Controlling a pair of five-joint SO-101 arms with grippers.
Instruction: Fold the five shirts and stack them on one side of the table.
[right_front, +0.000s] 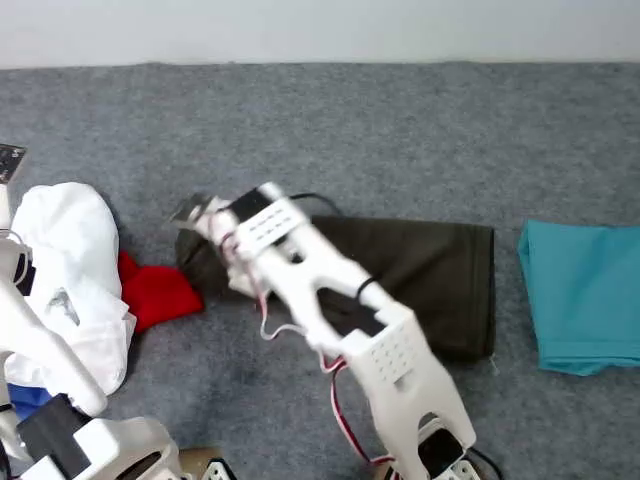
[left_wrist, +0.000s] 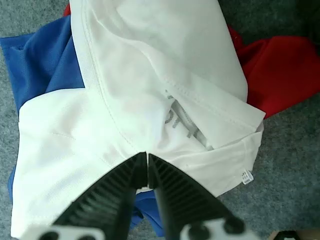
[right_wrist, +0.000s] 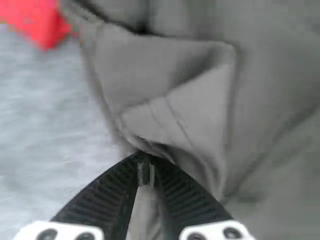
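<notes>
A dark olive shirt (right_front: 430, 270) lies spread in the middle of the grey table. My right gripper (right_front: 212, 225) is at its left end, shut on a bunched fold of the dark shirt (right_wrist: 200, 100), which gathers into the right gripper's tips (right_wrist: 146, 172). At the far left a white shirt (right_front: 70, 260) is heaped over a red shirt (right_front: 160, 290) and a blue shirt (right_front: 25, 398). My left gripper (left_wrist: 147, 160) is shut, its tips over the white shirt (left_wrist: 150, 75), with the blue shirt (left_wrist: 45, 60) and the red shirt (left_wrist: 280, 70) showing beneath. A folded teal shirt (right_front: 585, 295) rests at the right edge.
The grey carpet-like table top (right_front: 330, 130) runs back to a pale wall. The right arm's white body (right_front: 380, 350) crosses over the dark shirt's near half. The left arm (right_front: 40, 350) stands at the near left corner.
</notes>
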